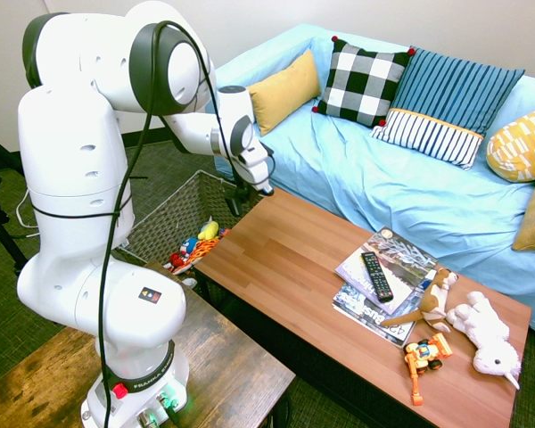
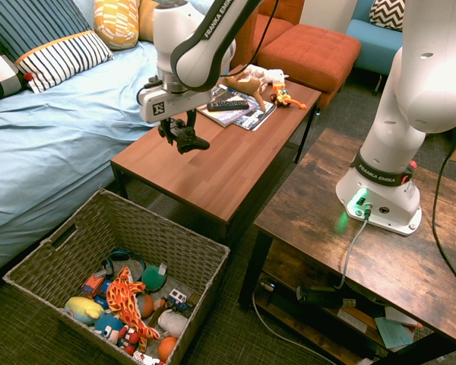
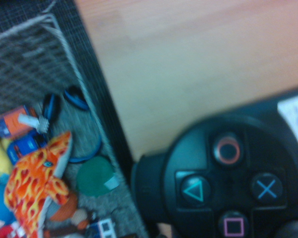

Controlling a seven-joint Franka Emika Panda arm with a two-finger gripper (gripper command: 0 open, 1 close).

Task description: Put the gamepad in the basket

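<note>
The gripper (image 2: 181, 131) is clamped on the gamepad (image 2: 191, 143); both hang above the coffee table (image 2: 201, 163).

Gamepad (image 3: 223, 173) cut off by wrist view's edge.

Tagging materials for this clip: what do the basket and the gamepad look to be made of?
Basket: likely wicker or a woven imitation, matte grey-brown; the weave shows on its walls. Gamepad: apparently black plastic, satin, judging by its smooth moulded face and soft sheen.
</note>
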